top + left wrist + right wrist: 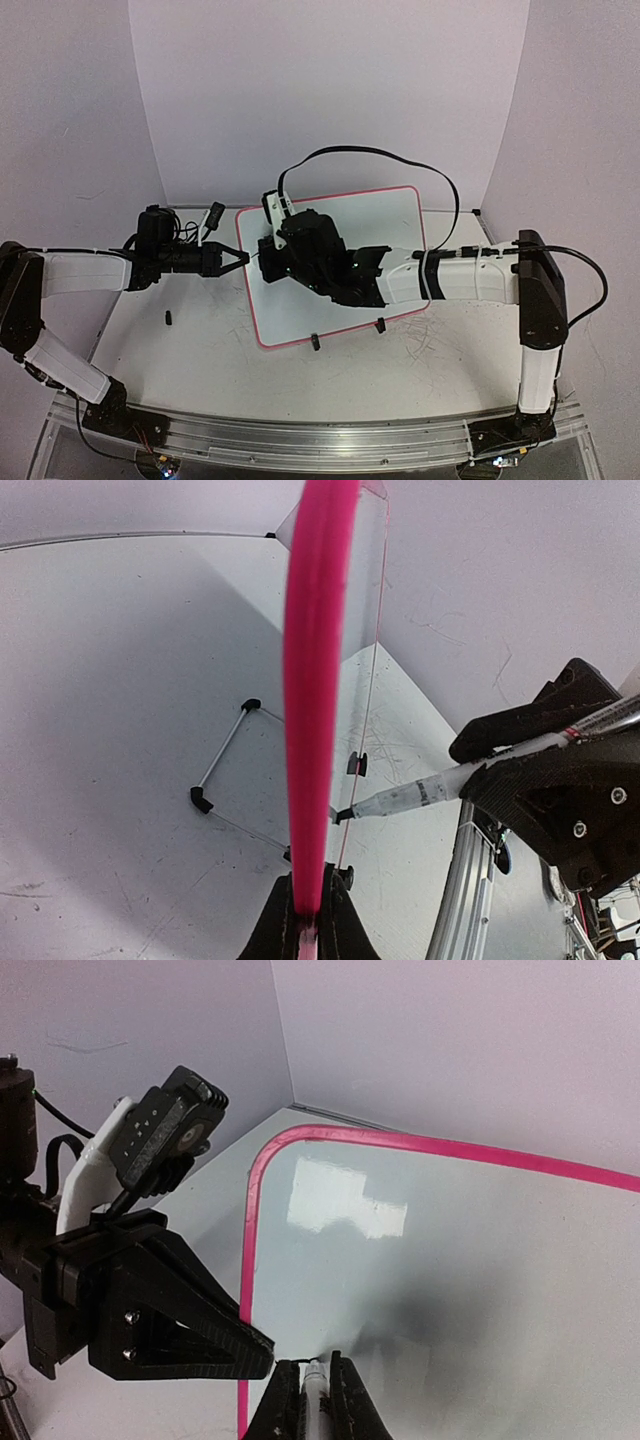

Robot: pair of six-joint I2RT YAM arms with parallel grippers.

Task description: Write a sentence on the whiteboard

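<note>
Here the left gripper (238, 258) is clenched on the left pink rim of the white rectangular whiteboard (380, 220), propped mid-way across the white table (200, 350); the right gripper (312, 1368) grasps a slim white black-tipped marker (420, 795), tip at the board's face just inside that rim.

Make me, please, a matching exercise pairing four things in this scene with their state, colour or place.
Things:
1 left end effector
2 right end effector
3 whiteboard
4 small black piece

States:
A shut on the marker
B lying on the table, left of the board
C shut on the board's rim
D white, edged in pink

Pairs: 1-C, 2-A, 3-D, 4-B
</note>
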